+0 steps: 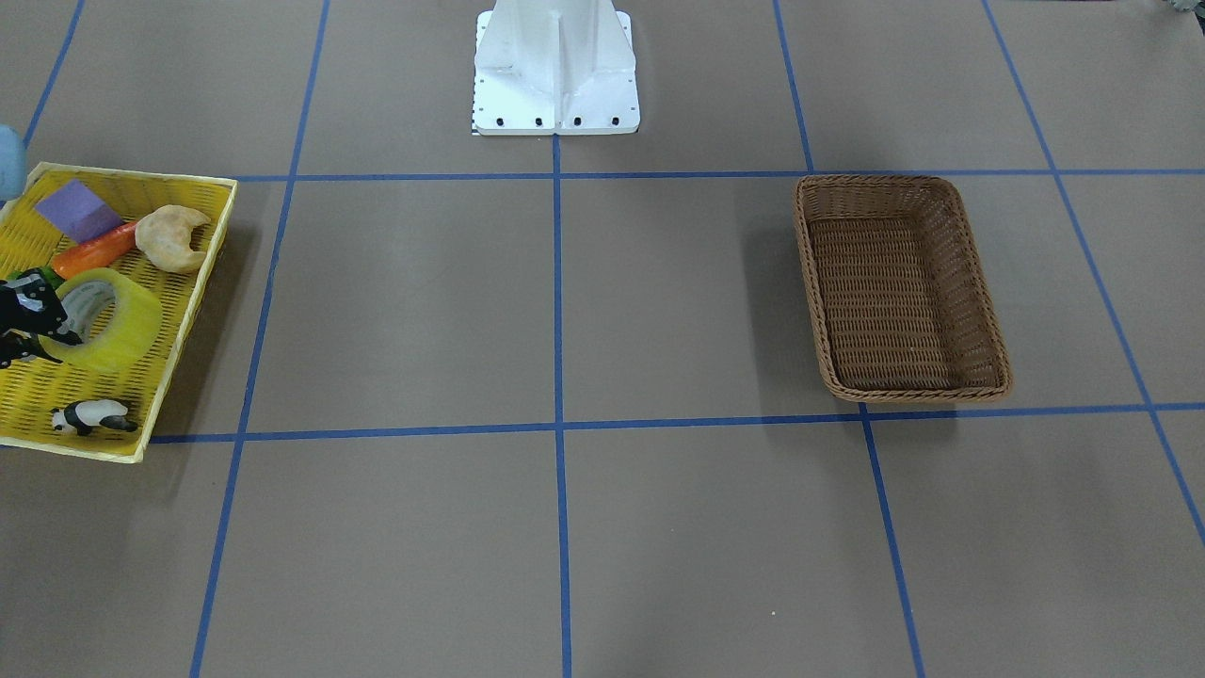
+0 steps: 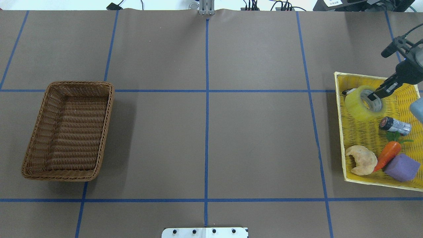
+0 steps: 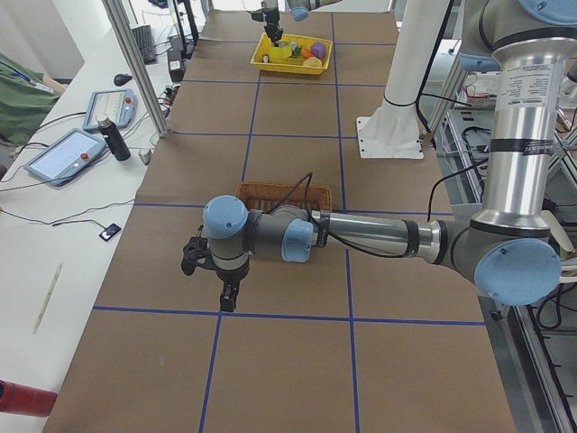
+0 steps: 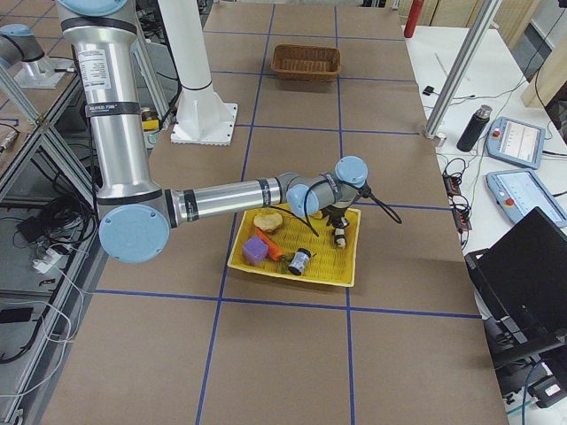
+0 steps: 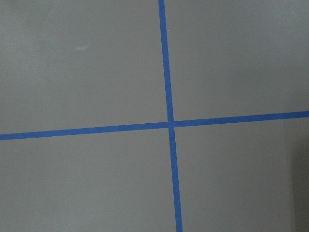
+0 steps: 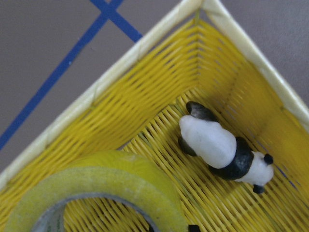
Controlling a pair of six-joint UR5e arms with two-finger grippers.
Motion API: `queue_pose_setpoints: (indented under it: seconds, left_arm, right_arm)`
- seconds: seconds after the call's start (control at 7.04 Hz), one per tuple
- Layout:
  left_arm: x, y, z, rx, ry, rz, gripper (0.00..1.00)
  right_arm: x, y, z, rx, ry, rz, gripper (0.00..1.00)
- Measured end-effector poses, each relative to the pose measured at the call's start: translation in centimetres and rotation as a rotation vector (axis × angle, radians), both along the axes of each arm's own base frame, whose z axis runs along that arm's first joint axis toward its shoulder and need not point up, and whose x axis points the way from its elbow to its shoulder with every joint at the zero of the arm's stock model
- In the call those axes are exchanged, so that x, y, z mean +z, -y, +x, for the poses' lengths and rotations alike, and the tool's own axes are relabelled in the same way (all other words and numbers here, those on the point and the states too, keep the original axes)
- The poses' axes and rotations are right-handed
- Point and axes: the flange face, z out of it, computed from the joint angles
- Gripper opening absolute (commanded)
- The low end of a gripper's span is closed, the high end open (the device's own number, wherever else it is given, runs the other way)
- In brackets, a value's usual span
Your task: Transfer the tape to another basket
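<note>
The tape (image 2: pixel 358 107), a wide translucent yellow roll, is being lifted, tilted, from the yellow mesh tray (image 2: pixel 342 138) at the right end of the table. My right gripper (image 2: pixel 375 96) holds it, one finger inside the grey core and the other outside the wall, shut on the roll. It also shows in the front view (image 1: pixel 56 345) on the tape (image 1: pixel 122 330). The right wrist view shows the roll's rim (image 6: pixel 111 179) close up. The brown wicker basket (image 2: pixel 109 109) stands empty at the left end. My left gripper (image 3: pixel 212 275) hovers over the bare table near the basket; I cannot tell whether it is open.
The tray holds a panda figure (image 1: pixel 92 415), a croissant (image 1: pixel 174 237), a carrot (image 1: pixel 94 252), a purple block (image 1: pixel 80 209) and a small cylinder (image 2: pixel 395 125). The white robot base (image 1: pixel 555 75) stands at mid-table. Blue tape lines grid the brown tabletop.
</note>
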Motion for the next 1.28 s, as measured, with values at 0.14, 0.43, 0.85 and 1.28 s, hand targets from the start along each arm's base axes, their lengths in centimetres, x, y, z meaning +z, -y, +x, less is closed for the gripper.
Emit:
queue_pose_setpoints:
  seconds: [0.14, 0.43, 0.85, 1.28]
  left_arm:
    - [-0.3, 0.5, 0.0, 0.0, 0.0, 0.006, 0.99]
    - [-1.6, 2.8, 0.1, -0.001, -0.001, 0.049, 0.99]
    - [-1.9, 7.1, 0.5, -0.131, -0.045, 0.167, 0.99]
    - [-2.0, 8.1, 1.7, -0.285, -0.147, 0.262, 0.99]
  right_arm:
    - [-2.9, 0.6, 0.5, 0.035, 0.023, -0.028, 0.0]
    - [-10.0, 2.6, -1.4, 0.156, 0.054, -0.135, 0.0]
    - [-17.9, 3.8, -6.6, 0.299, 0.106, -0.183, 0.0]
    - [-21.1, 1.0, -13.9, 0.49, 0.257, -0.183, 0.0]
